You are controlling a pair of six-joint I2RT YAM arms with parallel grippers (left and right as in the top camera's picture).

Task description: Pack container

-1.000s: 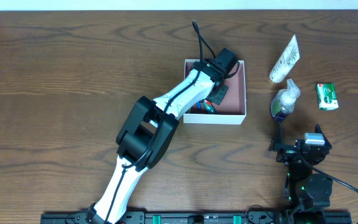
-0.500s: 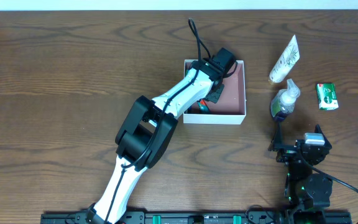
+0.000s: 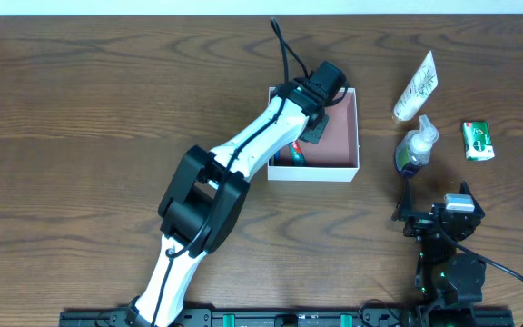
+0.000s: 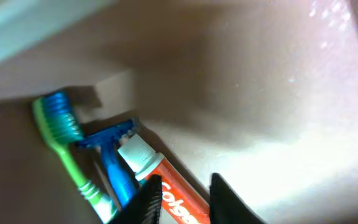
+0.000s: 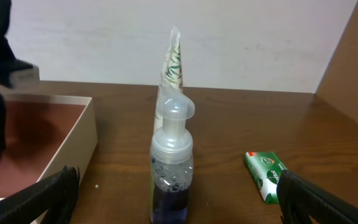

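Note:
The container [image 3: 343,136], a square white-walled box with a pink-brown floor, stands at the table's middle right. My left gripper [image 3: 313,130] reaches down into it. In the left wrist view the container floor [image 4: 266,87] holds a green toothbrush [image 4: 59,140], a blue razor [image 4: 113,158] and a red Colgate toothpaste tube [image 4: 169,186] lying side by side in a corner. My left gripper [image 4: 185,199] is open just over the toothpaste, which runs between the fingers. My right gripper [image 5: 179,208] is open wide and empty, resting near the front edge [image 3: 436,218].
Right of the container lie a white patterned tube [image 3: 416,86], a clear pump bottle with dark liquid [image 3: 414,150] and a green packet [image 3: 478,141]. The right wrist view shows the bottle [image 5: 171,168], tube [image 5: 169,68], packet [image 5: 265,176] and container wall [image 5: 73,137].
My left gripper has opened a little and risen from the toothpaste lying in the near left corner. The right arm has not moved.

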